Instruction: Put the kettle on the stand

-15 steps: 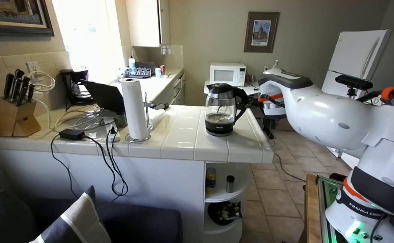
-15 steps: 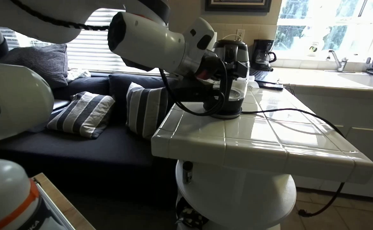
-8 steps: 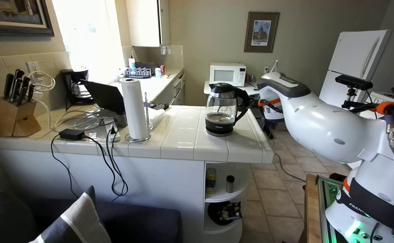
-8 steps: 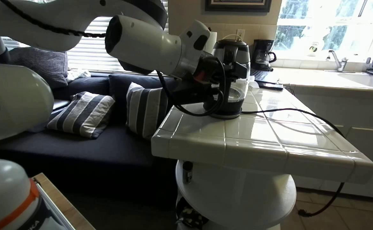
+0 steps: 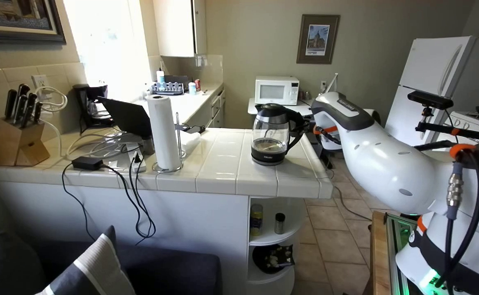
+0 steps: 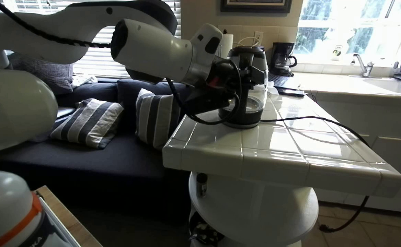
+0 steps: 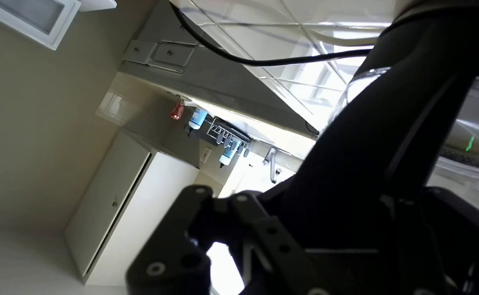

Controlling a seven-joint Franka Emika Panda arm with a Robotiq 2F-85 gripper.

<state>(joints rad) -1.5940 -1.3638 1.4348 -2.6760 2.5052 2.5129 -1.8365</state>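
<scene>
The jaws of the gripper [image 7: 346, 209] are clasped on the black handle [image 7: 358, 135], a finger to either side of it in the wrist view, so the kettle [image 5: 269, 135] is in its hold. The kettle looks upright, its foot down at the tiled counter [image 5: 219, 164], near the counter's end; whether the stand lies beneath that foot, I cannot tell. From beside the foot a black cord [image 6: 289, 119] runs over the counter in an exterior view, drops past the edge and shows again below, ending in a plug [image 6: 325, 228]. In both exterior views the white arm [image 5: 383, 172] reaches in from beyond the counter's end. Well apart from the kettle, on the same counter, stand a paper-towel roll [image 5: 164, 133] and, farther along, a knife block [image 5: 12, 141]; a microwave [image 5: 275, 91] sits by the far wall [image 5: 243, 41], and a coffee maker [image 6: 282, 58] near the window [image 6: 355, 37]
</scene>
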